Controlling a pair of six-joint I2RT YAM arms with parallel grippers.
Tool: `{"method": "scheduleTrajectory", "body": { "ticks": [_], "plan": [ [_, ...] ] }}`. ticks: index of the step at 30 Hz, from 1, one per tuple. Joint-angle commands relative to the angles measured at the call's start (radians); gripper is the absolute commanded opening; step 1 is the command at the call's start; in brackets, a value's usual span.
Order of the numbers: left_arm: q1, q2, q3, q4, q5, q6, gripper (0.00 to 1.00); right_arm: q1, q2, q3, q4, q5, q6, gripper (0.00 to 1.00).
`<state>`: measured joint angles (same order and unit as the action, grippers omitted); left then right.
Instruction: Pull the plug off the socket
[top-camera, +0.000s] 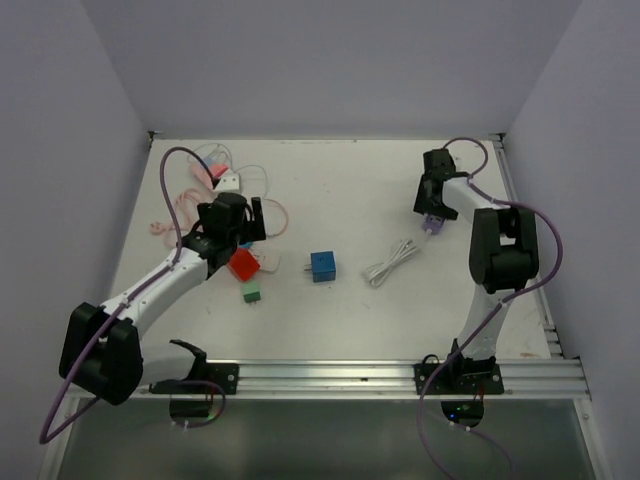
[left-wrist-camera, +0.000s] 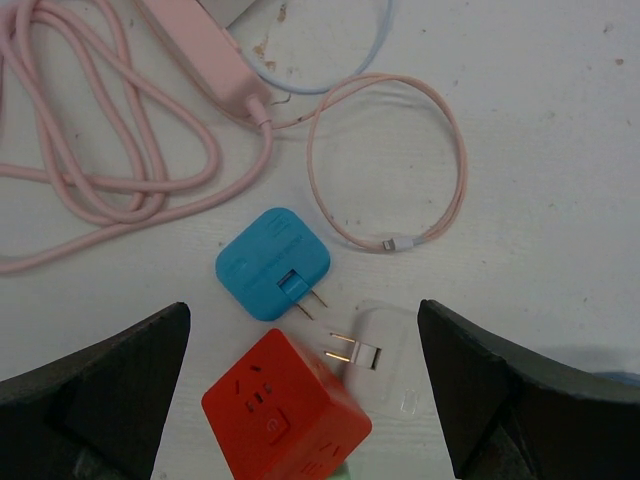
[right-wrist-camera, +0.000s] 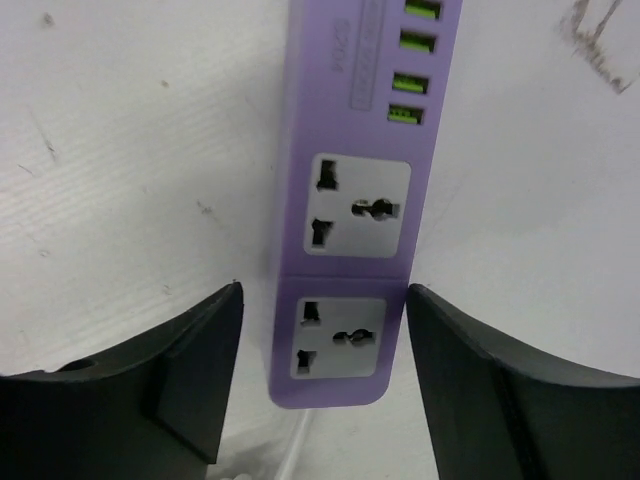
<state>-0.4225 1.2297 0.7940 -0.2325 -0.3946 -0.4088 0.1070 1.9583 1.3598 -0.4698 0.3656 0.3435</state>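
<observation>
While my left fingers (left-wrist-camera: 100, 390) stand spread as wide as they go, the task's pair, a pink power strip with a white plug in it, lies farther off beyond them; in the gap between them are a red cube socket (left-wrist-camera: 285, 415) nearer my left-hand finger, and a white plug (left-wrist-camera: 380, 345) nearer the other. Two brass-coloured prongs run from this nearer plug toward the cube. Much of their length shows bare, and I cannot tell whether the tips are seated. Just ahead of the fingertips a blue charger (left-wrist-camera: 272, 262) lies with its own prongs folded out, touching neither finger.

My right fingers (right-wrist-camera: 150, 390) are apart, astride the near end of a purple power strip (right-wrist-camera: 350, 200); a strip of white worktop (right-wrist-camera: 120, 150) shows between one finger and its side, so nothing is clamped. Its sockets are empty.

Step in hand, as I judge it: approach, before any grasp. The next move calls for carrying my left gripper on to the white plug on the pink strip and closing on it. All the housings are glossy moulded plastic with softened corners, and the worktop is matte and scuffed.
</observation>
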Motion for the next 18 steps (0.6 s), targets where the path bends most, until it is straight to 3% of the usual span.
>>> {"method": "scheduleTrajectory", "body": {
  "ticks": [1, 2, 6, 13, 18],
  "plan": [
    [0.056, 0.066, 0.097, -0.008, 0.031, -0.036, 0.99, 0.013, -0.004, 0.107, -0.009, 0.021, -0.008, 0.71],
    [0.077, 0.082, 0.114, -0.013, 0.031, -0.042, 0.99, 0.013, -0.013, 0.111, -0.027, 0.015, 0.0, 0.8],
    [0.126, 0.164, 0.195, -0.024, 0.031, -0.062, 1.0, 0.02, -0.11, 0.059, 0.008, -0.1, 0.011, 0.89],
    [0.228, 0.336, 0.384, -0.016, 0.011, -0.111, 1.0, 0.111, -0.326, -0.131, 0.074, -0.241, 0.058, 0.91],
    [0.304, 0.482, 0.505, -0.004, -0.012, -0.159, 0.98, 0.25, -0.465, -0.256, 0.124, -0.312, 0.078, 0.91]
  ]
}}
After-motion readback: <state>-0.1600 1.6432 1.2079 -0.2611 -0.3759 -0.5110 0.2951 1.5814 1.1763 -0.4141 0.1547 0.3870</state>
